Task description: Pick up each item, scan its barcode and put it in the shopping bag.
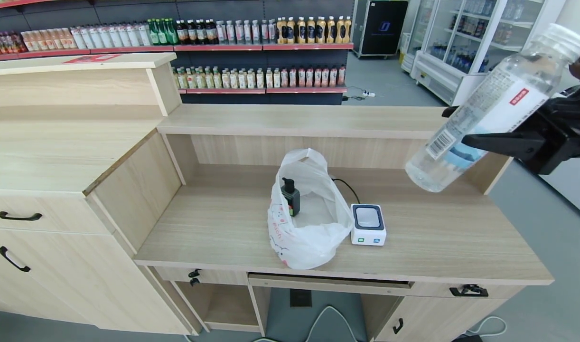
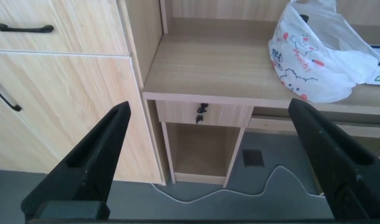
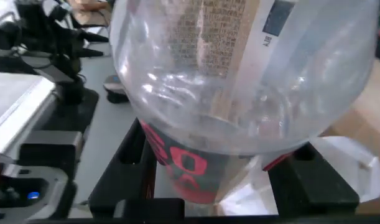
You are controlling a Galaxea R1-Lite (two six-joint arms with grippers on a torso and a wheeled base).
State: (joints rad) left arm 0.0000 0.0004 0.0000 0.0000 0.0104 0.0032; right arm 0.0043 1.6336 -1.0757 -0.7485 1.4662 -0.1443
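Find the bottle (image 1: 499,99) high at the right edge of the head view, tilted, cap to the upper right, base down and left, well above the counter (image 1: 437,237); note the right gripper (image 1: 453,126) clamped across its lower half. Spot the barcode (image 1: 441,142) on the label near the base, facing down-left; judge the step in hand as the scan. Locate the scanner (image 1: 368,223) at centre frame, window up, just beside the bag (image 1: 313,247). Bring the bottle down and left until the barcode sits over that window; roll the wrist so the code meets the glass squarely, not edge-on; hold steady and near without touching. Avoid brushing the bag's raised handles; mind the pump bottle (image 1: 291,197) standing inside. Keep the clamp firm; expect a slick round wall to slip. Leave the left gripper (image 2: 208,106), jaws wide apart, raised well above the counter's top, before its front, well apart from the bag.
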